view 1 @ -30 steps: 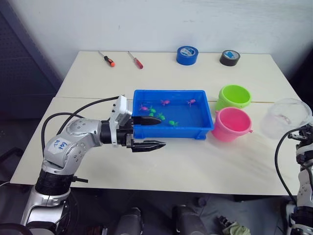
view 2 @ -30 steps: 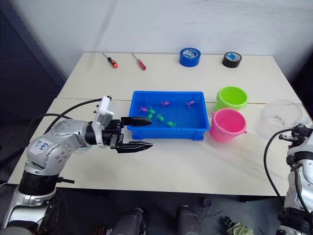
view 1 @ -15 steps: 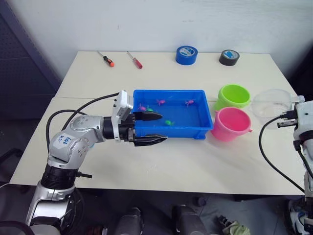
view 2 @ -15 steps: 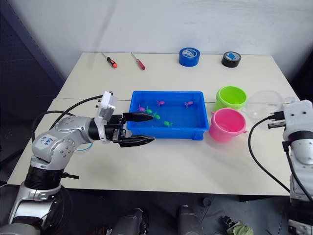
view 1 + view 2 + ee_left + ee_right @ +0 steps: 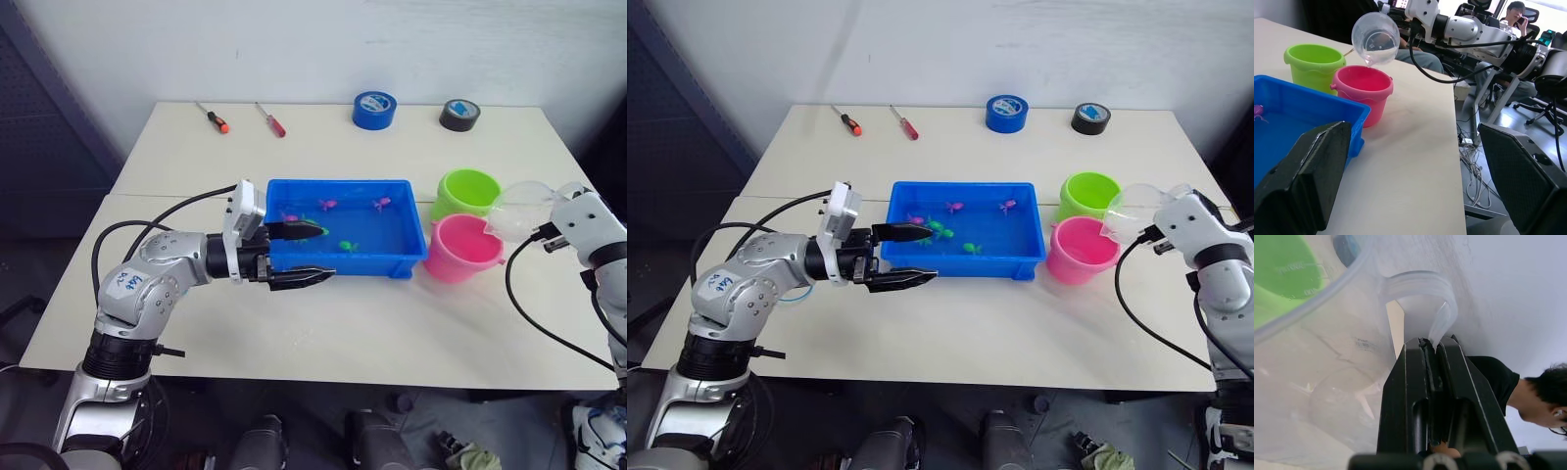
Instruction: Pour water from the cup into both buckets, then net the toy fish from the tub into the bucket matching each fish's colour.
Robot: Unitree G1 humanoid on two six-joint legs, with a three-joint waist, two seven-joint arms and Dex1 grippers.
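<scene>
While the right gripper (image 5: 1432, 345) is clamping the cup's (image 5: 519, 208) handle at right, tipping it over the pink bucket (image 5: 462, 247), the left gripper (image 5: 306, 255) is gaping beside the tub (image 5: 416, 257) holding fish (image 5: 346, 245).

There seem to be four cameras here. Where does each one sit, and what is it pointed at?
Both eye views: from the head, looking down on the shallow blue plastic tub, both arms in view.
Left wrist view: along the open left gripper, toward the pink plastic bucket.
Right wrist view: along the right gripper, shut on the clear cup's handle.
Shared: the transparent plastic cup tilted over the pink bucket.
</scene>
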